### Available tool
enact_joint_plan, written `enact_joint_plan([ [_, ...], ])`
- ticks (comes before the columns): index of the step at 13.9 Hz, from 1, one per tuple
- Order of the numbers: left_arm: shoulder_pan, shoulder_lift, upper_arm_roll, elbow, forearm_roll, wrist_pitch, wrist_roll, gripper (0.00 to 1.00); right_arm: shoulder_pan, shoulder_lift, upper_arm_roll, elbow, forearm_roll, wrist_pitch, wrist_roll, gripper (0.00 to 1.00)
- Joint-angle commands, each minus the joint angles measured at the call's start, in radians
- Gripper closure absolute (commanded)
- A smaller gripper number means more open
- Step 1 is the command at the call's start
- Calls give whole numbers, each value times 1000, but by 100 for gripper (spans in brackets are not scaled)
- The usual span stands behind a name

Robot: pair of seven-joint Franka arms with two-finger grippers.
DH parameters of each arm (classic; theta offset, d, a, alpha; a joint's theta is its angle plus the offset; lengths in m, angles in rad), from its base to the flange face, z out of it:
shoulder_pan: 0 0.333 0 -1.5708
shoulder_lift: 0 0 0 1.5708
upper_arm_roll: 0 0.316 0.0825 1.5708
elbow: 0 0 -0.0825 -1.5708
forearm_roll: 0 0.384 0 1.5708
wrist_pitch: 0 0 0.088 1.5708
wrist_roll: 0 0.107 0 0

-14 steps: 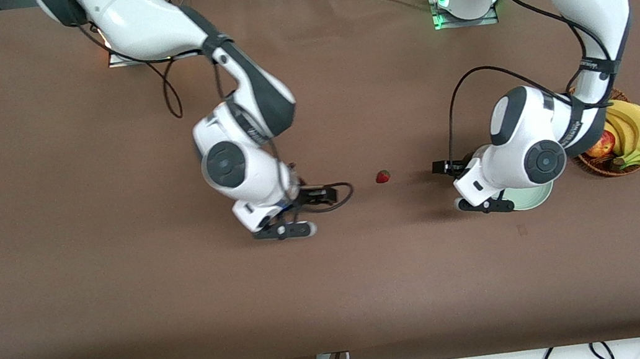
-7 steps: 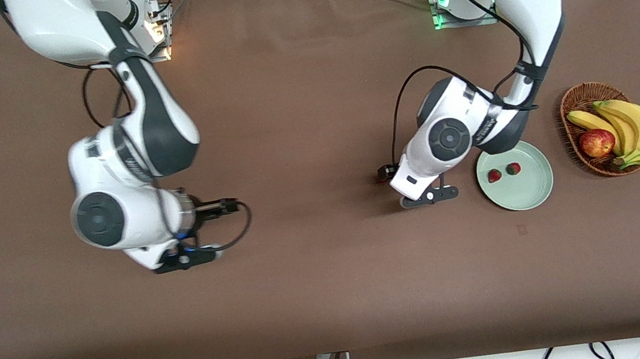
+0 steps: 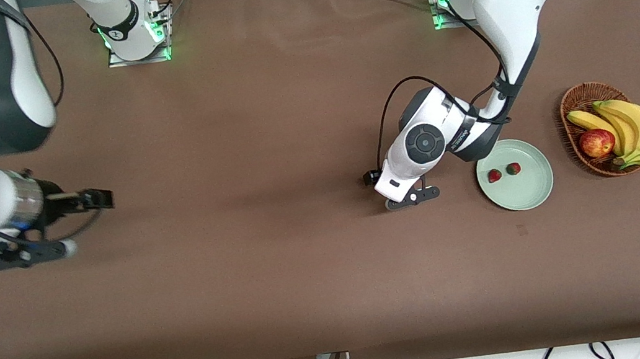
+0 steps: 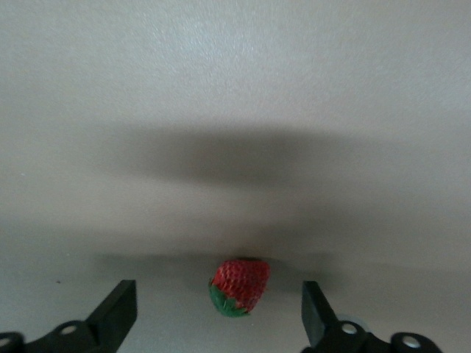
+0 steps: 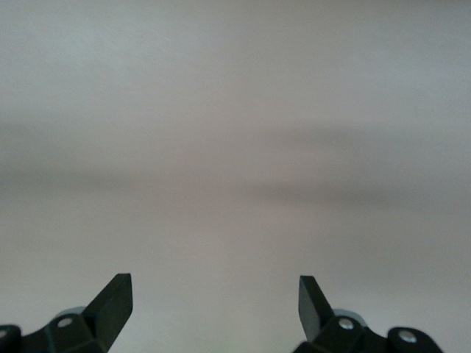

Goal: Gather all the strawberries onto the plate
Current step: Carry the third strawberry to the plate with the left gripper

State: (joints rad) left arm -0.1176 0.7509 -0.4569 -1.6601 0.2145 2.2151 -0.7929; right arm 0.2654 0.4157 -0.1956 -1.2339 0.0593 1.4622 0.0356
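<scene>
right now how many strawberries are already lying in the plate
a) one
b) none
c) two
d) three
c, the front view shows two strawberries lying side by side in the plate; the third strawberry sits on the table between the open fingers of the left end effector, as the left wrist view shows.

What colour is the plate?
The plate is pale mint green, seen best in the front view.
</scene>
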Motion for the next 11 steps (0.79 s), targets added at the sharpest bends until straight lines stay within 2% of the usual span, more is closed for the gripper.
enact_joint_plan([
  [1, -11, 2, 9, -1, 26, 9, -11, 17, -58, -208, 84, -202, -79, 13, 12, 0],
  [4, -28, 18, 11, -1, 54, 9, -9, 29, -142, -322, 166, -298, -79, -20, 12, 0],
  [5, -28, 21, 9, -1, 83, 12, -9, 40, -161, -348, 192, -323, -85, -39, 9, 0],
  [7, -30, 21, 9, 2, 89, 14, -9, 53, -202, -389, 197, -323, -84, -86, -2, 0],
  [8, -31, 27, 9, 5, 89, 14, -9, 63, -224, -412, 199, -325, -79, -88, -5, 0],
  [10, -31, 31, 9, 5, 89, 15, -11, 70, -242, -429, 197, -325, -79, -91, 3, 0],
  [11, -31, 31, 9, 5, 89, 14, -11, 81, -259, -434, 197, -325, -82, -86, 3, 0],
])
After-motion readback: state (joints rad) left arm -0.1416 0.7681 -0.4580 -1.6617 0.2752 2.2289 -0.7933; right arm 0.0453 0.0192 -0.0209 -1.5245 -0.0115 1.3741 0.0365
